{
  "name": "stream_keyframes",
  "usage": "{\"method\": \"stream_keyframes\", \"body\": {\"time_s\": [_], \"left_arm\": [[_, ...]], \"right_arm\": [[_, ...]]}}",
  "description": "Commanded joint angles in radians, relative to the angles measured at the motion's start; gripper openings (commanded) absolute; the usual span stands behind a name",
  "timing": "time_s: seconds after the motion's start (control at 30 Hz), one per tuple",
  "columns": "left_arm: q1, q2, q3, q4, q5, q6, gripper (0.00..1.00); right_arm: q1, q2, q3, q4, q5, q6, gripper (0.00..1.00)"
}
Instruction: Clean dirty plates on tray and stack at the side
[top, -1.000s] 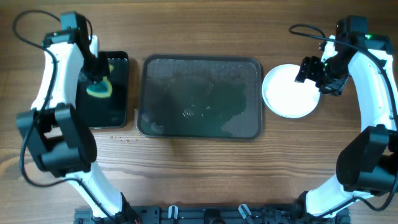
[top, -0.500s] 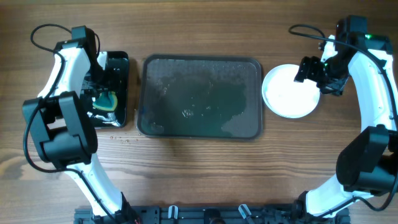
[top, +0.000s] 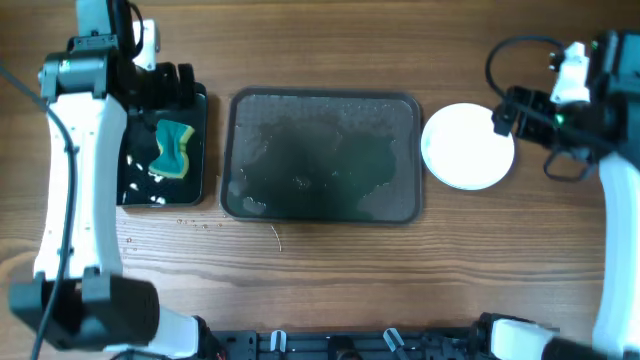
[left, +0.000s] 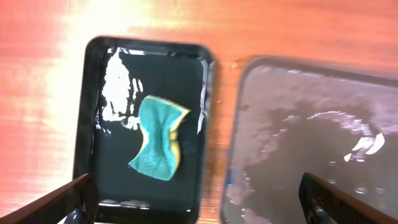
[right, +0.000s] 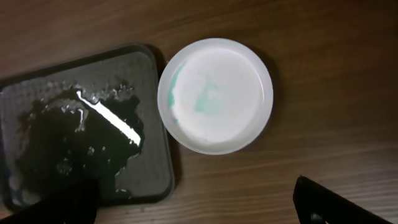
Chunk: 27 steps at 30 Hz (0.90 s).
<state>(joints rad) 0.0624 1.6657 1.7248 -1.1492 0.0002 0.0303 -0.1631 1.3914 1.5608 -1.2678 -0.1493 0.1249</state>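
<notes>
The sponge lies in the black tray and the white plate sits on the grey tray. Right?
Not quite. The white plate sits on the table, beside the grey tray, not on it; the overhead view shows this. The sponge does lie in the black tray.

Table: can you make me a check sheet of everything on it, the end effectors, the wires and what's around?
Surface: wooden table, plain brown.
Job's things: grey tray wet, no plates on it; white plate beside it on the wood, with a faint teal smear; other plates not seen.
Clutter: black tray holding a teal-and-yellow sponge; small specks on the wood.
End effectors: left end effector open, empty, by the black tray's far end; right end effector open, empty, at the plate's edge.
Cables: black cable looping by the right arm.
Surroundings: dark rail at the near edge.
</notes>
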Motion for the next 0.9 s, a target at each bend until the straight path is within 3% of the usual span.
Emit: {"method": "stream_keyframes", "body": {"time_s": [0.0,0.4,0.87], "left_arm": [[-0.013,0.016,-0.002,-0.004,0.026,-0.024,1.0],[-0.013,0.016,-0.002,-0.004,0.026,-0.024,1.0],[-0.013,0.016,-0.002,-0.004,0.026,-0.024,1.0]], "right_arm": [[0.003,-0.085,0.013,-0.048,0.004,-0.021,1.0],[0.003,-0.306,0.013,-0.158,0.0,-0.018,1.0],[0.003,-0.249,0.013,-0.157,-0.008,-0.017,1.0]]}}
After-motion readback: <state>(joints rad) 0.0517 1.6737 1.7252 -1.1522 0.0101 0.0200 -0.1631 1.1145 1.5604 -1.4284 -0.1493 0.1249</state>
